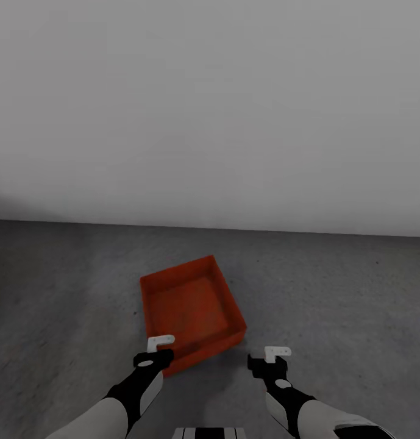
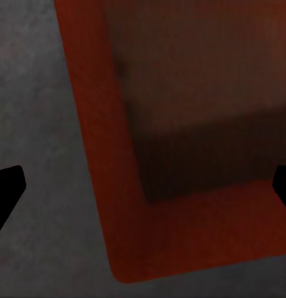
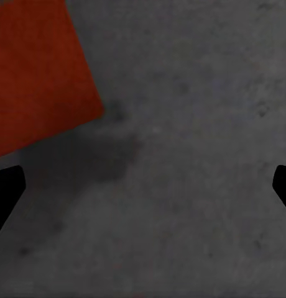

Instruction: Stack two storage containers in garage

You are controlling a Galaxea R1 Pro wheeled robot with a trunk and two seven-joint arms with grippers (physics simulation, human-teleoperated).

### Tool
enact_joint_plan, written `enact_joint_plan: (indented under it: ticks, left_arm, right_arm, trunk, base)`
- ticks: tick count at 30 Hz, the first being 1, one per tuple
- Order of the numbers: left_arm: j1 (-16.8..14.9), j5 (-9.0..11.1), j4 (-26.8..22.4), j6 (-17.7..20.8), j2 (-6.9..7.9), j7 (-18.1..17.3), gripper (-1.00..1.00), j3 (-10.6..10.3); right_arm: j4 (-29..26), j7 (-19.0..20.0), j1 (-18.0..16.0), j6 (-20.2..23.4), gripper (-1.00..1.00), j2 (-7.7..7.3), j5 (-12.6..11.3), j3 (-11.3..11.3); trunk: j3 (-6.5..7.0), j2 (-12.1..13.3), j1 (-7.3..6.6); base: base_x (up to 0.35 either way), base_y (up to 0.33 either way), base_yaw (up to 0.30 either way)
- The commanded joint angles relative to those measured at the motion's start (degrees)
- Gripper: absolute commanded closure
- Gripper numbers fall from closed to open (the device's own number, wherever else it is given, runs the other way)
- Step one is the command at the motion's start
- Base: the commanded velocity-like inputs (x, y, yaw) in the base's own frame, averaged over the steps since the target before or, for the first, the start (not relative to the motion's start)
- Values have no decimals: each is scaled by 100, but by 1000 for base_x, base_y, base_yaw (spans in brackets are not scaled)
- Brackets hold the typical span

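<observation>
Garage scene: one red-orange storage container [image 1: 194, 311] sits open-topped on grey concrete floor [image 1: 331, 292], skewed to white wall [image 1: 210, 110] behind. Left gripper [image 1: 161, 346] hangs over container's near corner, jaws spread wide, nothing held; box rim and interior [image 2: 199, 112] directly below fingers. Right gripper [image 1: 277, 355] just beside container's near-right corner [image 3: 37, 74], over bare floor [image 3: 193, 155], jaws wide, empty.

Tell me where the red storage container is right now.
In the head view the storage container sits on the grey concrete floor, just ahead of the left tool, short of the white wall.
</observation>
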Motion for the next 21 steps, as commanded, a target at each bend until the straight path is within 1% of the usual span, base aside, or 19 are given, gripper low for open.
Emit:
enact_joint_plan:
  ticks: [1, 21]
  left_arm:
    - [0, 55, -19, 22, 3, 40, -100, -52]
    - [0, 62, -27, 10, -3, 41, -100, -54]
  right_arm:
    - [6, -21, -3, -16, -100, 2, -10, 24]
    - [6, -29, -3, -25, -100, 6, -14, 24]
  trunk:
    - [-4, -2, -1]
    - [-4, -2, -1]
  base:
    - [0, 0, 0]
    - [0, 0, 0]
